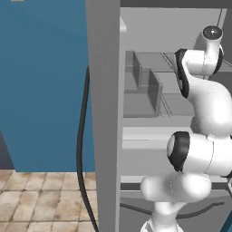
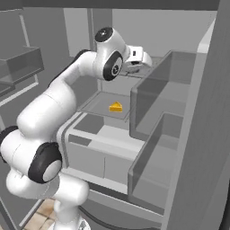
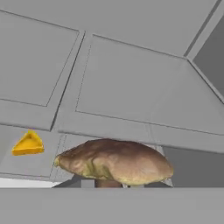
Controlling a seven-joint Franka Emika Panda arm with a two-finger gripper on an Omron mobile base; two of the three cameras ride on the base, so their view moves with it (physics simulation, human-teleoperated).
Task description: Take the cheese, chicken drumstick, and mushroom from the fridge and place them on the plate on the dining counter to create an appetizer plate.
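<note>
My gripper (image 3: 114, 183) reaches into the open fridge (image 1: 106, 113) at upper-shelf height and is shut on the mushroom (image 3: 114, 161), a tan-brown cap that fills the lower middle of the hand view, clear of the shelves. From the right base view the hand (image 2: 134, 60) hovers above a glass shelf (image 2: 96, 105). The cheese (image 2: 116, 107), a small yellow wedge, lies on that shelf below the hand, and it sits at the left in the hand view (image 3: 28, 144). The chicken drumstick, the plate and the dining counter are out of view.
The fridge door with its grey bins (image 2: 155, 134) stands open at the right, close to the arm. Drawers (image 2: 99, 152) lie under the glass shelf. A blue wall (image 1: 43, 81) and tiled floor (image 1: 41, 199) lie left of the fridge.
</note>
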